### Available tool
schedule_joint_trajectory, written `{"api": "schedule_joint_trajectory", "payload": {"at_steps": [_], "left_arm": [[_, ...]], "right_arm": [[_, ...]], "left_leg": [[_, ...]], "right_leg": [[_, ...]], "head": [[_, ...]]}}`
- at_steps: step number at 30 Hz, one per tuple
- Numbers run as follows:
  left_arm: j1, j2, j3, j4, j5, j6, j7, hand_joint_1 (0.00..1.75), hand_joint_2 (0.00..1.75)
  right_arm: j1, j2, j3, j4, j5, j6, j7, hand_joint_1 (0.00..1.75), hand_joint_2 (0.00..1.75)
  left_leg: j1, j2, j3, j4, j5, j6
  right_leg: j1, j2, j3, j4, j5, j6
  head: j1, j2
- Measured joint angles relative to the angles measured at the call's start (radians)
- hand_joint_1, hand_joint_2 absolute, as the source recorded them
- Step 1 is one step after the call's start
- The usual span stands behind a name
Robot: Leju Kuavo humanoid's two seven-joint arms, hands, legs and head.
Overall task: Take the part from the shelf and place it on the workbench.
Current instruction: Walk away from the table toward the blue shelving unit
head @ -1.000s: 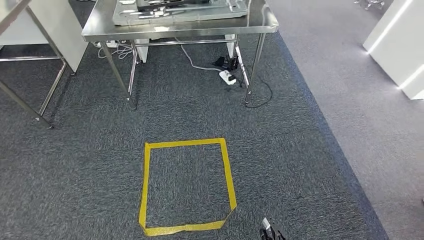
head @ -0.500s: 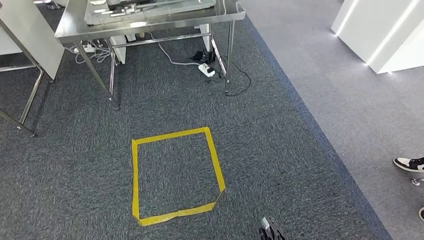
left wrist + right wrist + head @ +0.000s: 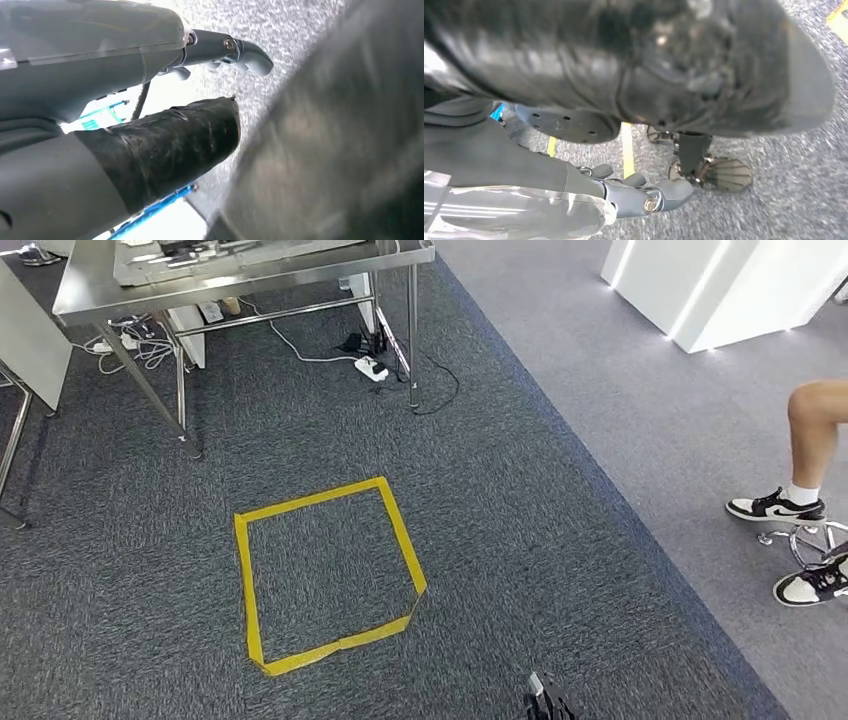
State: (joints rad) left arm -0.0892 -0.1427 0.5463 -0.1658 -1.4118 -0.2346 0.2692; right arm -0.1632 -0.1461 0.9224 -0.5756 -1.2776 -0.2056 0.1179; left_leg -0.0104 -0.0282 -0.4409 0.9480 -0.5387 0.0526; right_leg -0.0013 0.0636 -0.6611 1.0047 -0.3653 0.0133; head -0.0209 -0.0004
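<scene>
Dark grey carpet floor takes most of the head view, with a lighter grey strip on the right. Steel worktop stands at top left, carrying a flat metal tray-like piece; cannot tell whether that is the part. Cables and a white power strip lie under it. Yellow tape square on the carpet, well apart from the worktop legs. White block at top right. A person's leg and black-and-white sneakers at right edge. Left robot hand: fingers apart, holds nothing, hangs over the carpet. Right robot hand: fingers loosely curved, nothing in it, also over the carpet.
</scene>
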Motion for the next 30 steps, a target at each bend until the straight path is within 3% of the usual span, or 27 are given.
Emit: {"api": "schedule_joint_trajectory", "payload": {"at_steps": [1, 2, 4, 5, 6, 7, 9, 10, 12, 14, 15, 17, 19, 20, 21, 22, 24, 26, 27, 30], "left_arm": [[-0.001, -0.002, 0.000, 0.000, 0.000, 0.000, 0.000, 0.00, 0.00], [-0.001, -0.002, 0.000, 0.001, 0.000, 0.000, 0.000, 0.00, 0.00], [0.002, -0.002, 0.000, 0.001, 0.000, 0.000, -0.001, 0.00, 0.00], [0.004, -0.002, 0.000, 0.001, 0.000, 0.000, -0.002, 0.00, 0.00], [0.004, -0.002, 0.000, 0.001, 0.000, 0.000, -0.003, 0.00, 0.00], [0.003, -0.002, 0.000, 0.001, 0.000, -0.001, -0.004, 0.00, 0.00], [0.000, -0.002, 0.000, 0.001, 0.000, -0.001, -0.007, 0.00, 0.00], [-0.001, -0.001, 0.000, 0.000, 0.000, -0.001, -0.007, 0.00, 0.00], [-0.003, 0.001, 0.000, 0.000, 0.000, -0.002, -0.007, 0.00, 0.00], [-0.003, 0.004, 0.000, 0.000, 0.000, -0.002, -0.004, 0.00, 0.00], [-0.004, 0.005, 0.000, 0.000, 0.000, -0.003, -0.004, 0.00, 0.00], [-0.003, 0.006, 0.000, 0.000, 0.001, -0.003, -0.009, 0.00, 0.00], [-0.001, 0.007, 0.000, 0.000, 0.001, -0.002, -0.020, 0.00, 0.00], [-0.001, 0.007, -0.001, 0.000, 0.000, -0.001, -0.026, 0.00, 0.00], [-0.001, 0.008, -0.001, 0.000, 0.000, 0.002, -0.033, 0.00, 0.00], [-0.001, 0.008, -0.002, 0.000, 0.000, 0.005, -0.040, 0.00, 0.00], [0.001, 0.008, -0.005, 0.000, 0.000, 0.014, -0.053, 0.00, 0.00], [0.005, 0.008, -0.006, 0.000, 0.000, 0.021, -0.058, 0.00, 0.00], [0.006, 0.008, -0.007, 0.000, -0.001, 0.023, -0.057, 0.00, 0.00], [0.005, 0.005, -0.011, 0.000, -0.001, 0.027, -0.041, 0.00, 0.00]], "right_arm": [[0.002, -0.002, 0.001, -0.001, 0.000, 0.000, 0.000, 0.00, 0.00], [0.002, -0.004, 0.002, -0.003, 0.000, 0.000, 0.000, 0.00, 0.00], [0.002, -0.003, 0.003, -0.006, 0.000, 0.001, 0.000, 0.00, 0.00], [0.002, -0.004, 0.004, -0.006, 0.000, 0.003, 0.000, 0.00, 0.00], [0.002, -0.004, 0.005, -0.006, 0.000, 0.004, 0.000, 0.00, 0.00], [0.002, -0.005, 0.006, -0.007, 0.000, 0.005, 0.000, 0.00, 0.00], [0.002, -0.007, 0.008, -0.008, 0.000, 0.008, 0.000, 0.00, 0.00], [0.001, -0.008, 0.009, -0.009, 0.000, 0.011, 0.000, 0.00, 0.00], [-0.005, -0.009, 0.011, -0.013, 0.000, 0.019, 0.002, 0.00, 0.00], [-0.007, -0.009, 0.015, -0.015, -0.001, 0.030, 0.004, 0.00, 0.00], [-0.004, -0.010, 0.017, -0.016, -0.003, 0.035, 0.007, 0.00, 0.00], [0.000, -0.011, 0.021, -0.016, -0.011, 0.048, 0.013, 0.00, 0.00], [0.001, -0.012, 0.023, -0.016, -0.020, 0.061, 0.016, 0.00, 0.00], [0.001, -0.013, 0.023, -0.016, -0.023, 0.066, 0.016, 0.00, 0.00], [0.002, -0.013, 0.024, -0.016, -0.026, 0.071, 0.016, 0.00, 0.00], [0.003, -0.013, 0.025, -0.016, -0.028, 0.075, 0.016, 0.00, 0.00], [0.005, -0.013, 0.026, -0.016, -0.033, 0.081, 0.016, 0.00, 0.00], [0.005, -0.012, 0.026, -0.016, -0.035, 0.086, 0.016, 0.00, 0.00], [0.005, -0.011, 0.026, -0.016, -0.036, 0.088, 0.016, 0.00, 0.00], [0.007, -0.015, 0.027, -0.015, -0.037, 0.091, 0.016, 0.00, 0.00]], "left_leg": [[0.004, 0.010, -0.011, -0.004, 0.014, 0.005], [0.006, 0.020, -0.024, -0.007, 0.027, 0.009], [0.005, 0.041, -0.050, -0.004, 0.048, 0.012], [0.005, 0.052, -0.065, 0.000, 0.057, 0.010], [0.005, 0.062, -0.081, 0.006, 0.066, 0.008], [0.006, 0.071, -0.099, 0.015, 0.073, 0.005], [0.007, 0.087, -0.133, 0.038, 0.082, -0.004], [0.006, 0.093, -0.148, 0.050, 0.084, -0.009], [0.002, 0.106, -0.166, 0.067, 0.089, -0.022], [0.002, 0.119, -0.174, 0.072, 0.098, -0.034], [0.004, 0.115, -0.177, 0.078, 0.093, -0.040], [0.008, 0.083, -0.198, 0.137, 0.037, -0.051], [0.010, 0.048, -0.233, 0.252, -0.046, -0.058], [0.010, 0.042, -0.244, 0.303, -0.071, -0.059], [0.010, 0.038, -0.243, 0.328, -0.077, -0.057], [0.009, 0.035, -0.226, 0.318, -0.064, -0.052], [0.005, 0.016, -0.151, 0.208, -0.009, -0.033], [0.000, -0.016, -0.082, 0.090, 0.024, -0.013], [-0.001, -0.026, -0.066, 0.059, 0.027, -0.008], [0.002, -0.007, -0.059, 0.027, 0.033, -0.004]], "right_leg": [[0.000, -0.011, -0.010, 0.020, -0.030, 0.004], [-0.003, -0.027, -0.023, 0.060, -0.079, 0.007], [-0.011, -0.050, -0.049, 0.182, -0.181, 0.017], [-0.014, -0.055, -0.054, 0.238, -0.200, 0.023], [-0.018, -0.058, -0.047, 0.272, -0.191, 0.029], [-0.021, -0.061, -0.027, 0.276, -0.164, 0.034], [-0.027, -0.078, 0.056, 0.196, -0.119, 0.041], [-0.025, -0.093, 0.105, 0.131, -0.123, 0.042], [-0.019, -0.112, 0.163, 0.031, -0.159, 0.028], [-0.017, -0.102, 0.164, 0.005, -0.168, 0.004], [-0.017, -0.095, 0.159, 0.005, -0.161, -0.005], [-0.018, -0.085, 0.149, 0.003, -0.147, -0.021], [-0.014, -0.072, 0.132, 0.004, -0.133, -0.030], [-0.011, -0.063, 0.123, 0.005, -0.126, -0.033], [-0.008, -0.054, 0.116, 0.005, -0.120, -0.034], [-0.004, -0.043, 0.109, 0.006, -0.115, -0.034], [-0.001, -0.022, 0.100, 0.006, -0.105, -0.033], [0.000, -0.003, 0.092, 0.006, -0.095, -0.027], [-0.001, 0.005, 0.087, 0.006, -0.090, -0.022], [0.000, 0.014, 0.075, 0.009, -0.083, -0.003]], "head": [[0.002, 0.000], [0.005, 0.000], [0.008, 0.000], [0.009, 0.000], [0.009, 0.000], [0.009, 0.000], [0.009, 0.000], [0.009, 0.000], [0.009, 0.000], [0.009, 0.000], [0.008, 0.000], [0.006, 0.000], [0.004, 0.000], [0.004, 0.000], [0.004, 0.000], [0.004, 0.000], [0.004, 0.000], [0.004, 0.000], [0.004, 0.000], [0.004, 0.000]]}}
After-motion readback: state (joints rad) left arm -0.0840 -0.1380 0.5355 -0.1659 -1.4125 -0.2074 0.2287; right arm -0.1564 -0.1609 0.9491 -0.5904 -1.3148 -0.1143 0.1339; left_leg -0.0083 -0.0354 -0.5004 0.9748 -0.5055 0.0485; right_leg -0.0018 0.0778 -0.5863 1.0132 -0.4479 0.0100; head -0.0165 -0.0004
